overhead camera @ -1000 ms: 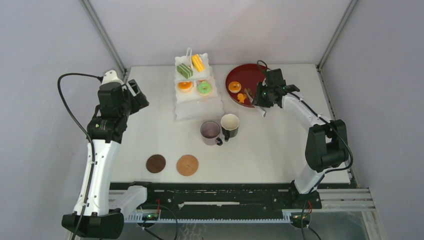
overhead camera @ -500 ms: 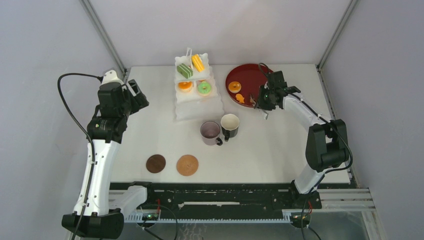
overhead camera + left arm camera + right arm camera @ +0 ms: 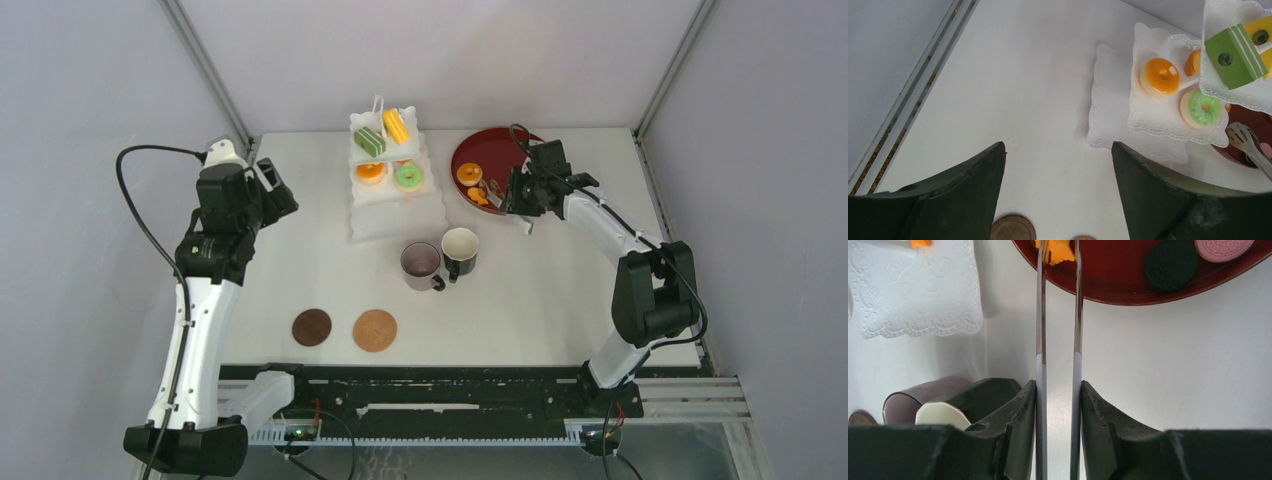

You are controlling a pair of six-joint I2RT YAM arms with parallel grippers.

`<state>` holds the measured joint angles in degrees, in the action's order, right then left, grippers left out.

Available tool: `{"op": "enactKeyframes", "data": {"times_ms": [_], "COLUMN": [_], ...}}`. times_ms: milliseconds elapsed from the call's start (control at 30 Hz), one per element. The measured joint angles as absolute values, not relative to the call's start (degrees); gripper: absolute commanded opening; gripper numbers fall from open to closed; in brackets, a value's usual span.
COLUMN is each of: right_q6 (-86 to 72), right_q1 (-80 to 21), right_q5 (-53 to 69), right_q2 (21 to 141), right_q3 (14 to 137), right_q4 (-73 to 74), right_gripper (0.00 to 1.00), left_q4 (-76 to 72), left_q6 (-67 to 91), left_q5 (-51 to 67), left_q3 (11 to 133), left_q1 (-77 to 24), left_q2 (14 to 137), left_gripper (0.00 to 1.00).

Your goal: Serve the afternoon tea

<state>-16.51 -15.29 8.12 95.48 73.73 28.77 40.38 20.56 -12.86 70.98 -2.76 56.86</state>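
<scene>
The white three-tier stand holds green and yellow pastries on top and an orange and a green doughnut on the middle tier. The mauve mug and black mug stand mid-table. Two brown coasters lie near the front. My right gripper is shut on the metal tongs, whose tips are open at an orange pastry in the dark red tray. My left gripper is open and empty above the table, left of the stand.
The red tray also holds an orange doughnut, a black cookie and a pink cookie. Metal frame rails run along the table's edges.
My right gripper with the tongs has shifted slightly left over the tray's near edge, onto the small orange pastry. The left arm has not moved.
</scene>
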Motion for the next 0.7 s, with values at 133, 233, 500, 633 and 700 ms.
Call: {"op": "enactKeyframes", "data": {"times_ms": [133,233,500,633,700], "right_q6": [-15.11,-12.93,-8.56,-7.05,-6.59], "right_q1": [-15.59,-16.19,-18.87,-19.07,-18.96], "right_q5": [8.29,8.14,5.13,3.42,2.52], "right_q2": [95.48,95.96,100.51,102.17,102.65], "right_q3": [73.78,75.13,81.23,82.63,82.87], "right_q4": [28.32,29.78,33.34,35.68,36.56], "right_gripper": [0.45,0.45,0.45,0.45,0.45], "left_q4": [40.38,40.38,40.4,40.4,40.4], "left_q6": [20.93,21.02,21.04,21.02,21.02], "left_q5": [-12.71,-12.23,-11.68,-11.7,-11.7], "left_q3": [70.98,70.98,70.98,70.98,70.98], "left_q1": [-2.76,-2.76,-2.76,-2.76,-2.76], "left_q2": [57.32,57.78,58.41,58.41,58.46], "left_gripper": [0.82,0.82,0.82,0.82,0.82]}}
